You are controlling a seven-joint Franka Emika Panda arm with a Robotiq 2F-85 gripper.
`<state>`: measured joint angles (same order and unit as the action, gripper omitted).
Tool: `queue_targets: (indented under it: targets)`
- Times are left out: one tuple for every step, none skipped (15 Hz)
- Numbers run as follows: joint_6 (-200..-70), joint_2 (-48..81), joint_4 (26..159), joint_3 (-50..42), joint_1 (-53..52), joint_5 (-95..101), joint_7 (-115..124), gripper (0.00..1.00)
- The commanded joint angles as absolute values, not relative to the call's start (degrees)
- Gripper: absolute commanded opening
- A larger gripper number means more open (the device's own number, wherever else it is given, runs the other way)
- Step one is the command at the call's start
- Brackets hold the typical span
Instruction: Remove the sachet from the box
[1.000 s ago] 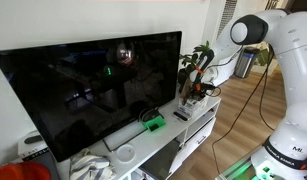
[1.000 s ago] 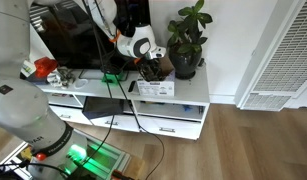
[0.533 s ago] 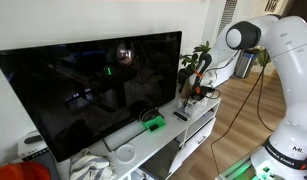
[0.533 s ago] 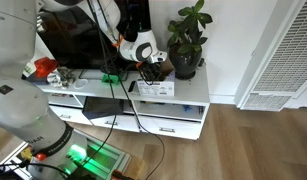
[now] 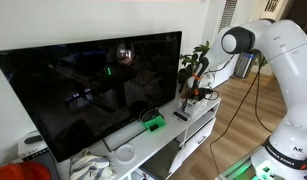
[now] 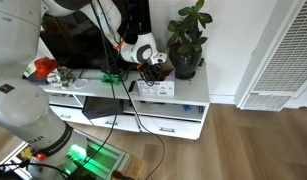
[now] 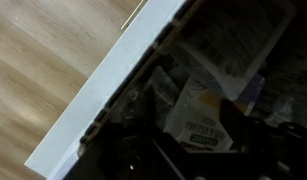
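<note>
Pale paper sachet [image 7: 201,108] lies in the box [image 5: 197,95] just below the gripper [image 6: 152,69]; likely light, crinkly, best pinched at an edge. Jaws well open.

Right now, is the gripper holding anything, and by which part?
Nothing. The gripper is down at the box with its jaws well open.

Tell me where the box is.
In an exterior view the box sits on the white TV stand, beside the potted plant and just below the gripper.
</note>
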<state>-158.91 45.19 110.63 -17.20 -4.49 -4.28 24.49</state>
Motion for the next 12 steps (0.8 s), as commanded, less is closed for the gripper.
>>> queue_targets:
  targets:
    - [-159.44,47.34,108.79,-18.4,-6.05,-3.41,26.42,0.65]
    - [-159.53,47.55,108.62,-18.41,-6.16,-3.43,26.41,0.64]
    - [-159.59,47.64,108.53,-18.43,-6.29,-3.44,26.43,0.61]
    - [-159.58,47.63,108.52,-18.47,-6.37,-3.44,26.41,0.5]
    - [-159.63,47.57,108.56,-18.52,-6.43,-3.43,26.35,0.37]
    - [-159.62,47.53,108.57,-18.54,-6.46,-3.47,26.34,0.31]
    - [-159.63,47.39,108.65,-18.58,-6.47,-3.5,26.3,0.23]
    - [-159.61,47.18,108.75,-18.63,-6.44,-3.56,26.23,0.17]
    - [-159.48,46.84,108.93,-18.62,-6.41,-3.64,26.18,0.11]
    - [-159.48,46.25,109.26,-18.55,-6.39,-3.71,26.06,0.03]
    - [-159.34,45.72,109.57,-18.63,-6.5,-3.65,25.98,0.01]
    - [-158.97,44.75,110.16,-18.66,-6.72,-3.61,25.97,0.0]
